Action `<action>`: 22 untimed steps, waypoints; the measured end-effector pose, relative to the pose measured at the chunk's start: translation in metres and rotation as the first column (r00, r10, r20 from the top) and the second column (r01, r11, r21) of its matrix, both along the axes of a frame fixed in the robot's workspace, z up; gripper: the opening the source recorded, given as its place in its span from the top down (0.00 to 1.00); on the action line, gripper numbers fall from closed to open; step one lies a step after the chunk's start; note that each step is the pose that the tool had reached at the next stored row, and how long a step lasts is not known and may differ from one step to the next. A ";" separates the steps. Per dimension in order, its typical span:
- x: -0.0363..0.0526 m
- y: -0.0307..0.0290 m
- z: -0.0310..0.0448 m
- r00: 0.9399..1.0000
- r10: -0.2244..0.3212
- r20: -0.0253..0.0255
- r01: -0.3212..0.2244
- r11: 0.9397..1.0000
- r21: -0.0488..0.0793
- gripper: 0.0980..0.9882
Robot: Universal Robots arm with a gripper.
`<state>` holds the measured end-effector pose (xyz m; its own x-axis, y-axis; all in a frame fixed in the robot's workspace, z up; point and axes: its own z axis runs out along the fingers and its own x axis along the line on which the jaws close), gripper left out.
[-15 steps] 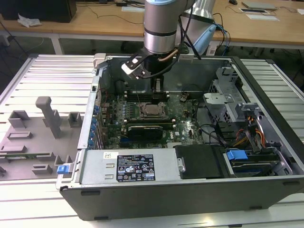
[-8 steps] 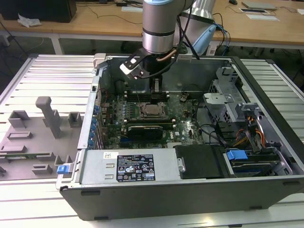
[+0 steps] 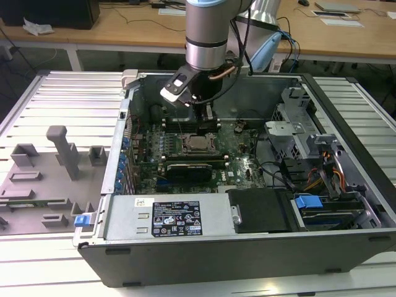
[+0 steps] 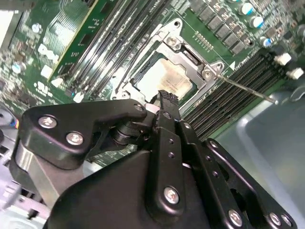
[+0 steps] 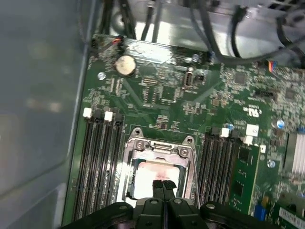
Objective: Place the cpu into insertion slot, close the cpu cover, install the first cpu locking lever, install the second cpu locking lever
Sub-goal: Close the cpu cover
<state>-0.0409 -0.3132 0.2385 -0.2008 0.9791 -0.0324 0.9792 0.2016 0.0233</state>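
The cpu (image 4: 167, 82) lies in the insertion slot (image 4: 143, 71) on the green board, its pale top showing through the window of the cpu cover (image 4: 188, 57), which lies flat over it. A thin metal locking lever (image 4: 248, 89) runs from one corner of the socket out across the memory slots. My gripper (image 4: 164, 97) hangs just above the socket's edge, fingers shut together with nothing between them. In the first wrist view the gripper (image 5: 163, 183) sits over the cpu (image 5: 147, 176) inside the cover (image 5: 157, 148). In the exterior view the gripper (image 3: 208, 122) hovers just behind the socket (image 3: 199, 144).
The open computer case (image 3: 185, 216) lies on a slatted metal table. Memory slots (image 5: 100, 157) flank the socket on both sides. Drive bays and cables (image 3: 322, 167) fill the exterior view's right. Grey fixtures (image 3: 62, 151) stand on the table at its left.
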 end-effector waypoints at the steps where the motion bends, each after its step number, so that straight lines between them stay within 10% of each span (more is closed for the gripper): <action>1: 0.0000 0.0000 -0.0001 1.000 0.025 0.000 -0.025 1.000 0.000 0.99; 7: 0.0000 -0.0001 -0.0001 0.987 0.162 0.000 -0.162 0.987 -0.004 0.99; 12: 0.0000 0.0000 -0.0002 0.951 0.308 -0.001 -0.308 0.951 -0.004 0.99; 15: 0.0000 0.0000 -0.0003 0.914 0.405 -0.001 -0.405 0.914 -0.004 0.99; 21: 0.0000 0.0000 -0.0003 0.858 0.513 -0.001 -0.513 0.858 -0.004 0.99; 22: 0.0000 0.0000 -0.0003 0.839 0.545 -0.001 -0.545 0.839 -0.004 0.99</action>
